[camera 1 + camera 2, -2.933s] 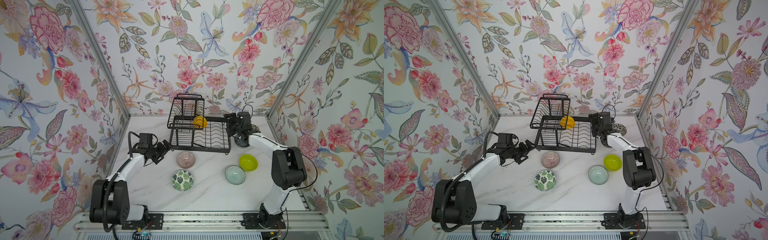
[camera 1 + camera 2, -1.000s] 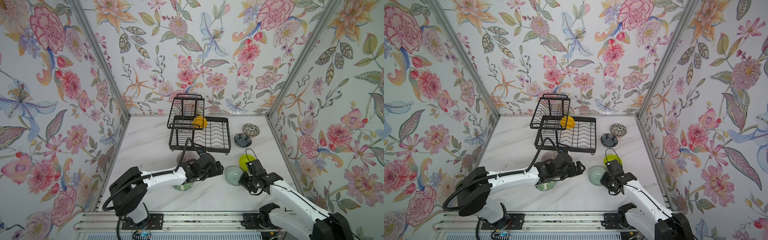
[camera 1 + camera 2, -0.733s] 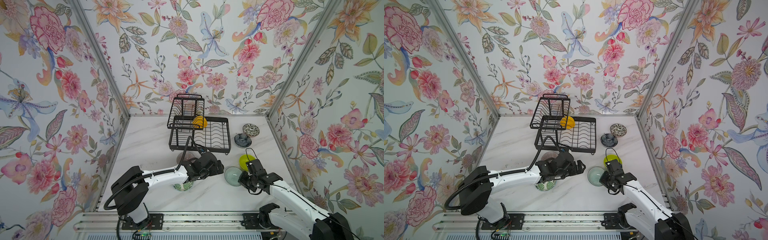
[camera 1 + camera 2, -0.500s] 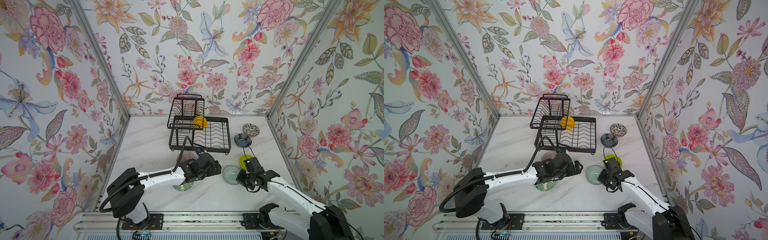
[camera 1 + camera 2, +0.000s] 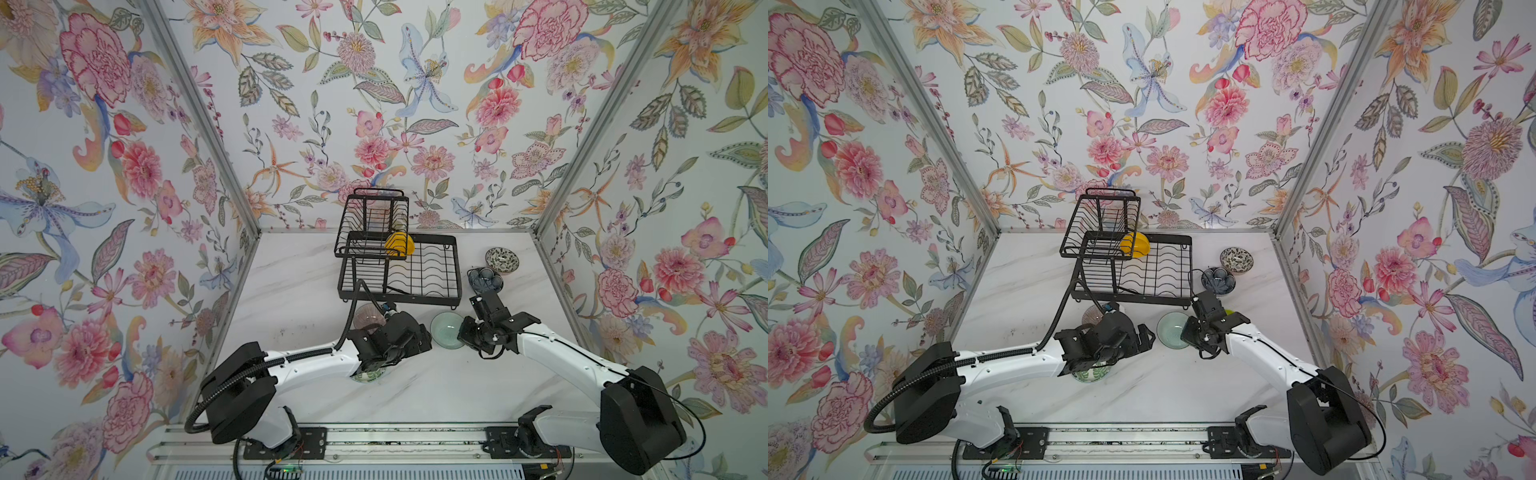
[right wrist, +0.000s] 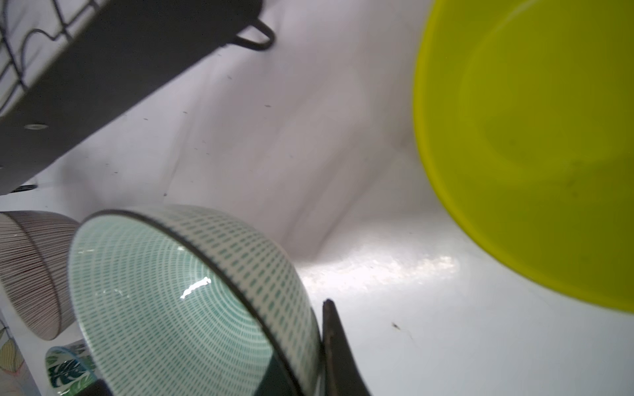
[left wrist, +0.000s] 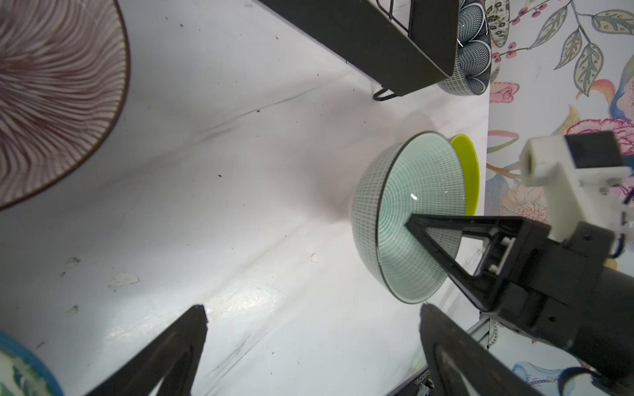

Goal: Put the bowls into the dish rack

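The right claw is clenched on the rim of the aqua bowl, one finger inside the wall and one outside. This pinch holds the bowl roughly upright, its mouth facing up. I judge the aim is to stand the bowl on edge for a slot. Whether its foot touches the worktop I cannot tell.

The left claw is released, spread wide and empty. It hangs just beside the aqua bowl, above the leaf bowl, with the ribbed bowl close by, perhaps ready to steady or take over.

The dish rack sits at the middle of the far edge. The yellow bowl stands on edge in it, beside the raised basket. The lime bowl lies just to the right of the aqua one. The blue bowl and the black-and-white bowl wait between the rack and the right edge.

The worktop is glossy white marble, speckled with crumbs and scuffs. Flowered wallpaper walls close three sides, and a metal rail runs along the near edge.
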Robot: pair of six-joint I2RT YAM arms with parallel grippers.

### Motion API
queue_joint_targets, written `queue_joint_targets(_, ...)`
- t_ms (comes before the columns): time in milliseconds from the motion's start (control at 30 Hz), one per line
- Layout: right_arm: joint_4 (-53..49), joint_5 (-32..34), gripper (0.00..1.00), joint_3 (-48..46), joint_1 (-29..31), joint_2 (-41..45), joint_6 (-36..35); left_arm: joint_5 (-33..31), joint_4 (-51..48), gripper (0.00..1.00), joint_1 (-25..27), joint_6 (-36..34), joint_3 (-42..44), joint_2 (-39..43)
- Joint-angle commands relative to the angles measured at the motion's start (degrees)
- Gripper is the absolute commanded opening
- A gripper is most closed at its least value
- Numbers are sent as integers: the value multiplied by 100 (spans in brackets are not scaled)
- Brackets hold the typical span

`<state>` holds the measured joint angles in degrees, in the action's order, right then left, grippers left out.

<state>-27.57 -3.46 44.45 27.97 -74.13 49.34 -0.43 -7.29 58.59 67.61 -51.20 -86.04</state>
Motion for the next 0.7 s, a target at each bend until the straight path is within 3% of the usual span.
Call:
queue_joint_targets(0, 117, 353, 0, 401, 246, 17, -232, -28, -184, 99, -140, 86, -252, -142)
queue_joint_targets(333, 166, 751, 0, 544, 823, 79, -152, 301, -125, 95, -488, 158, -572, -459)
queue_joint_targets(667, 310, 995, 0, 501, 894, 556, -196, 189, -597, 52, -505, -21, -1041, -749)
